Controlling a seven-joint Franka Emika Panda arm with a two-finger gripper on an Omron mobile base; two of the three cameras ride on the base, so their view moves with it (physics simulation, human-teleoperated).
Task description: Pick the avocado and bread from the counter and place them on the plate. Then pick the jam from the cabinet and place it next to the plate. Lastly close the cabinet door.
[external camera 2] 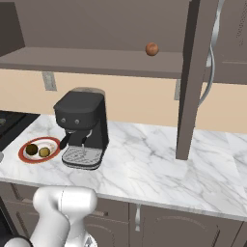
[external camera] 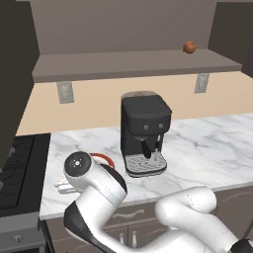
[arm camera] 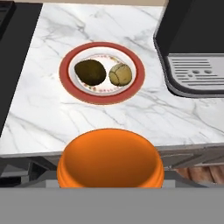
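Observation:
The orange jam (arm camera: 111, 154) sits right under the hand camera, and my gripper (arm camera: 111, 180) is shut on it with its fingers hidden by the jar. The jar hangs over the counter's (arm camera: 39, 113) front edge, just on the near side of the plate (arm camera: 65, 72). On the red-rimmed plate (external camera 2: 24, 155) lie the dark avocado (arm camera: 90, 72) and the tan bread (arm camera: 120, 74), side by side. My arm covers most of the plate (external camera: 106, 159) in the left base view. The cabinet (external camera: 133, 64) stands open, its door (external camera 2: 192, 82) seen edge-on.
A black coffee machine (external camera 2: 82, 123) stands just right of the plate. A reddish-brown ball (external camera 2: 152, 48) rests on the cabinet shelf. A dark stove (external camera: 17, 168) borders the counter on the left. Bare marble stretches right of the machine.

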